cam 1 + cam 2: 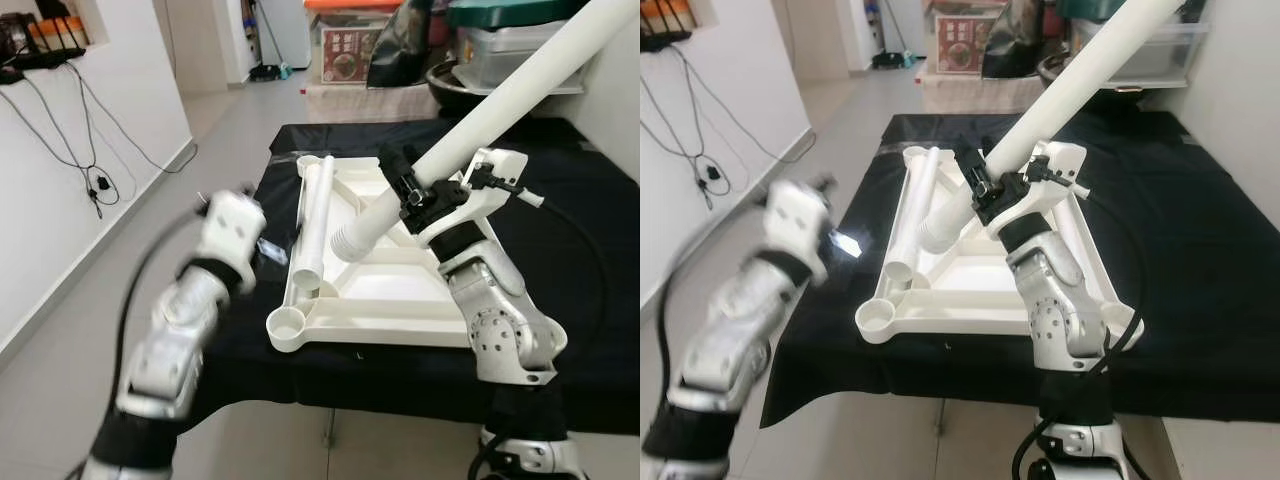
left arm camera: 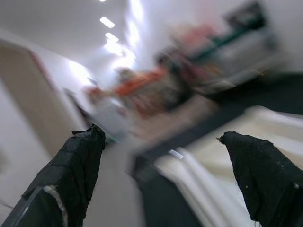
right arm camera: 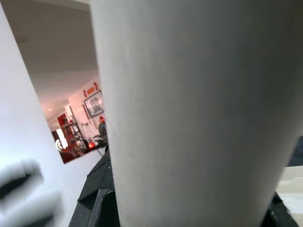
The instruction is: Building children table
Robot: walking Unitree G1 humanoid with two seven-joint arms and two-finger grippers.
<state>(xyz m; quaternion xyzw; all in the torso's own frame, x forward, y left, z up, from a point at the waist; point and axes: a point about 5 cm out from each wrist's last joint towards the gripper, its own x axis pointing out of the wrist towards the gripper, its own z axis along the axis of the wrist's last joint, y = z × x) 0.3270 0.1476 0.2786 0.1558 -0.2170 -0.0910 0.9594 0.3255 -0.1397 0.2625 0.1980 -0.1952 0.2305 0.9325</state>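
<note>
While gripping a white table leg (image 1: 480,125) slanted above the upturned tabletop (image 1: 385,290) on the black surface (image 1: 590,300), right claw (image 1: 420,195) pinching it tight. Left claw (image 2: 165,175) spread, empty, beside the tabletop. Leg-fitting step; next, steer threaded end into corner socket (image 1: 287,325).

Silver jointed arms, white wrist housings, black cables, black-fingered right claw (image 1: 418,192)

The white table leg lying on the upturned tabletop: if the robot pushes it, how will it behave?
The table leg is a round tube, so it would probably roll sideways. It looks hollow at its end, so likely light. The tabletop ribs beside it may stop it.
</note>
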